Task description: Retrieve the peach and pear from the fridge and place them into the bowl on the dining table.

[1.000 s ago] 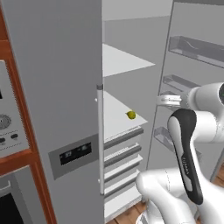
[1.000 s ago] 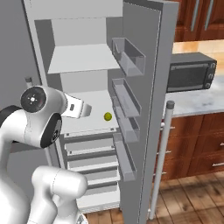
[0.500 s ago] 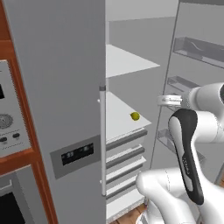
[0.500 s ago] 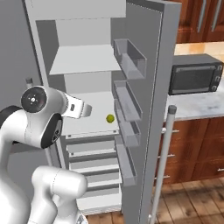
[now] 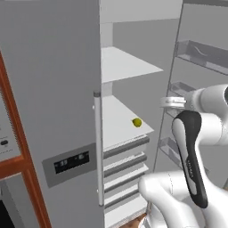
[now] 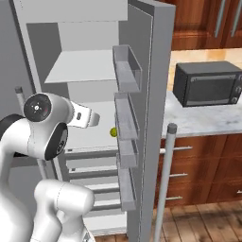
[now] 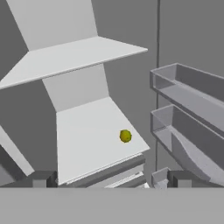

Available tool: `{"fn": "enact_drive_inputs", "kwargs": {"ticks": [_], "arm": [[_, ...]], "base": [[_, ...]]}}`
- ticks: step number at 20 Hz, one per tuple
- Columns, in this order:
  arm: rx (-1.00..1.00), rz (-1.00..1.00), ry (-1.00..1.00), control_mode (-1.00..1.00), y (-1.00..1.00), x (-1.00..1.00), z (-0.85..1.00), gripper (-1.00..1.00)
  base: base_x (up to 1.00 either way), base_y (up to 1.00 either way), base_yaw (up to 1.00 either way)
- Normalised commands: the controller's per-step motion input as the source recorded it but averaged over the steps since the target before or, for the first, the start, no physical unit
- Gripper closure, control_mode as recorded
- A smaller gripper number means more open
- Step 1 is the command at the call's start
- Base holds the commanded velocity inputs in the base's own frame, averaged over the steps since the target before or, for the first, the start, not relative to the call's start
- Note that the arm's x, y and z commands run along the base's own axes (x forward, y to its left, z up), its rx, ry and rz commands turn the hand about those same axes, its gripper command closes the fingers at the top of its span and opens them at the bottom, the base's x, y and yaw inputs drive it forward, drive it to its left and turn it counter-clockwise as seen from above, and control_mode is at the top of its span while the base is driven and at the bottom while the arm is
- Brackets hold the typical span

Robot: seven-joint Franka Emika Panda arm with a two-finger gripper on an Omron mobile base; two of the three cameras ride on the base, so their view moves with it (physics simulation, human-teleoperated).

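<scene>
The fridge (image 5: 53,89) stands with its right door (image 6: 156,94) swung open. The pear (image 5: 137,122), small and yellow-green, lies alone near the front right corner of the middle white shelf (image 7: 87,135); it is also seen as the pear (image 6: 113,132) and the pear (image 7: 125,136). My gripper (image 7: 111,180) is open and empty, in front of the fridge opening and short of the shelf, pointing at the pear. The peach is hidden, and the bowl and the dining table are out of view.
Door bins (image 7: 188,92) line the open door on the right, close to my hand. Drawers (image 5: 124,164) sit under the pear's shelf. A black microwave (image 6: 208,82) stands on the counter beyond the door. The wall oven panel (image 5: 4,138) is at far left.
Both base views have shifted slightly, so the camera has moved a little relative to the fridge. The pear stays on its shelf and the gripper stays open.
</scene>
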Motion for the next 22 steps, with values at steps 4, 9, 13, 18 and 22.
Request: {"fn": "enact_drive_inputs", "kwargs": {"ticks": [4,9,13,18,22], "arm": [[0.00,0.00,0.00,1.00,0.00,0.00,0.00,-1.00],[0.00,0.00,0.00,1.00,0.00,0.00,0.00,-1.00],[0.00,0.00,0.00,1.00,0.00,0.00,0.00,-1.00],[0.00,0.00,0.00,1.00,0.00,0.00,0.00,-1.00],[0.00,0.00,0.00,1.00,0.00,0.00,0.00,-1.00]], "base": [[0.62,0.11,0.05],[0.78,0.20,0.00],[0.17,0.03,0.00],[0.00,0.00,-0.01],[0.01,0.00,0.00]]}}
